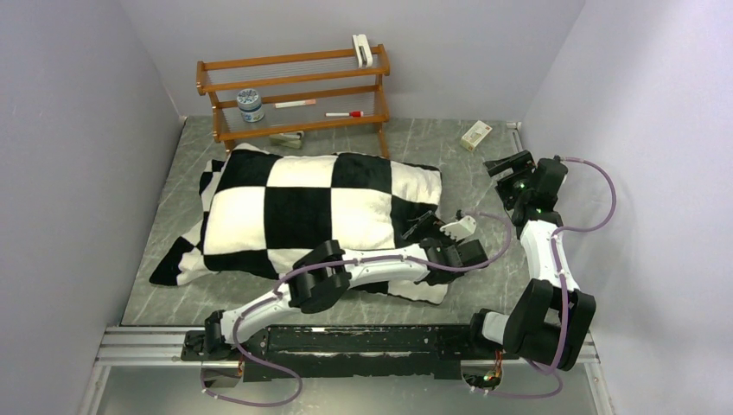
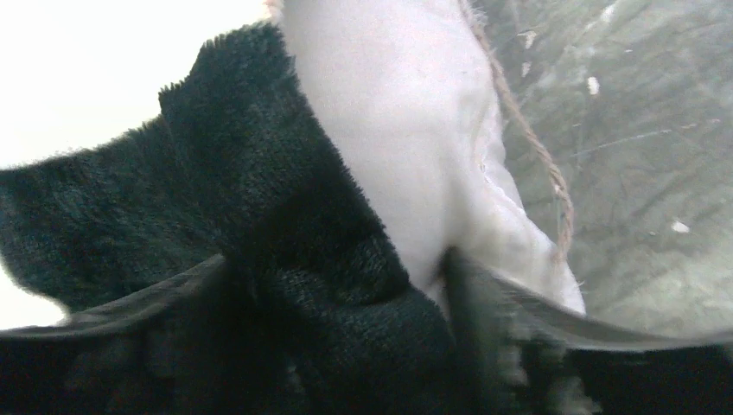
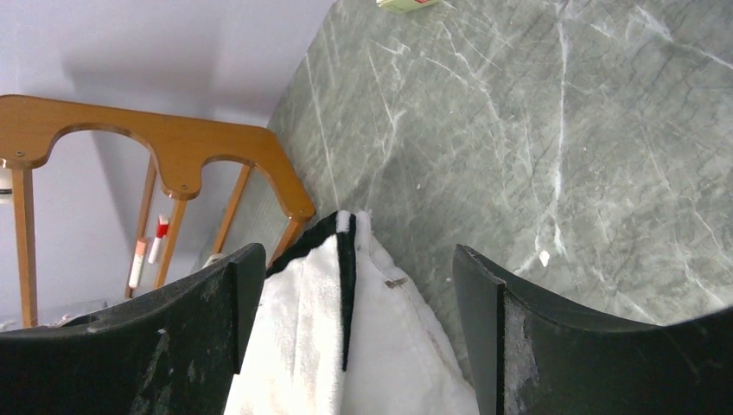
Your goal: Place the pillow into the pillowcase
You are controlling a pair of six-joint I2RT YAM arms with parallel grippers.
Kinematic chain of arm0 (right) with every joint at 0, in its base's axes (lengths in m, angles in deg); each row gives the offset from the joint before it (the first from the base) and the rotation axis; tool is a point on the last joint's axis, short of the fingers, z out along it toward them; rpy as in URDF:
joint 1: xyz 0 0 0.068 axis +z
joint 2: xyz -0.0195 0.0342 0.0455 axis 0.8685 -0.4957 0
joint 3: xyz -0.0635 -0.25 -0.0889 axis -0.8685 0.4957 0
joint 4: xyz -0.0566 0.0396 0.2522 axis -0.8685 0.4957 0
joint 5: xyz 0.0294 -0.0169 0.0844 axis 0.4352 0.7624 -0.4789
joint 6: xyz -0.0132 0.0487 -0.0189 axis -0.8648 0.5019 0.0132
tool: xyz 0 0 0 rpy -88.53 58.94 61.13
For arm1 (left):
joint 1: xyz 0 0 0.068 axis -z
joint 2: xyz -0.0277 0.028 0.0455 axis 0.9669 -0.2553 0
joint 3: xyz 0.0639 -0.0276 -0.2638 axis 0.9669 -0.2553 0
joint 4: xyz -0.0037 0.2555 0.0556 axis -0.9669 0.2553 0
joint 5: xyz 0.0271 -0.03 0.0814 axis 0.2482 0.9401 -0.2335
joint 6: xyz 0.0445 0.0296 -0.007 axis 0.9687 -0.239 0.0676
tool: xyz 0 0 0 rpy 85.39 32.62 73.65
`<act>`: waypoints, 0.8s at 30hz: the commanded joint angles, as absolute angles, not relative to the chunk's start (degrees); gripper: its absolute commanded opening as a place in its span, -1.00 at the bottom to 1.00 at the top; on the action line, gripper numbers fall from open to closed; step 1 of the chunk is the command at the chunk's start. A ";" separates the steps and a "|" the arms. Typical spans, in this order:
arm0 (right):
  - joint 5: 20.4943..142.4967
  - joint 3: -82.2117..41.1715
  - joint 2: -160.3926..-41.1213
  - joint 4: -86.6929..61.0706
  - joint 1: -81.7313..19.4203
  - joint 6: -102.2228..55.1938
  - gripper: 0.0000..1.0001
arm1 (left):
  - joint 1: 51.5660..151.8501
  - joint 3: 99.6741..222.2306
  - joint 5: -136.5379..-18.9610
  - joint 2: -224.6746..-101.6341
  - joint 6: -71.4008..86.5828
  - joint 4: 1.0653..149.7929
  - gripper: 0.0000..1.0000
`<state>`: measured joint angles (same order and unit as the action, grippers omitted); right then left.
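Top view: the checkered pillowcase (image 1: 302, 203) lies plump across the tabletop (image 1: 415, 143) and looks filled. The left gripper (image 1: 442, 226) sits at its right end, jaws spread. The right gripper (image 1: 510, 164) hangs off to the right, clear of the cloth, jaws released with nothing in them. Left wrist: the black plush hem lies beside a corner of the white pillow (image 2: 389, 112) that pokes out. The cloth lies between the wide jaws and looks unpinched. Right wrist: we look down past open jaws at that same end, with the wooden rack (image 3: 173, 147) behind. We judge this a late step, tucking in the corner. Next we need a grip on the hem and a pull over the pillow corner.
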<state>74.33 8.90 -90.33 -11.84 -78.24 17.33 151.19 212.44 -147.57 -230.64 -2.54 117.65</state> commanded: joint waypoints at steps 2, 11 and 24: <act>72.87 9.49 -90.52 -13.20 -78.78 16.24 0.64 | 148.86 206.12 -150.49 -236.07 -0.18 119.71 -0.49; 66.23 10.04 -86.45 -16.07 -77.85 21.88 0.54 | 150.69 199.64 -150.66 -204.47 16.13 108.26 -0.90; 66.45 0.44 -83.73 -8.30 -53.72 22.65 0.06 | 150.44 208.78 -147.97 -175.50 33.99 90.82 -0.90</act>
<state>66.74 3.04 -86.55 -10.25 -61.47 21.37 149.86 205.12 -149.41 -180.30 25.67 103.20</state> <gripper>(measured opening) 0.593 0.139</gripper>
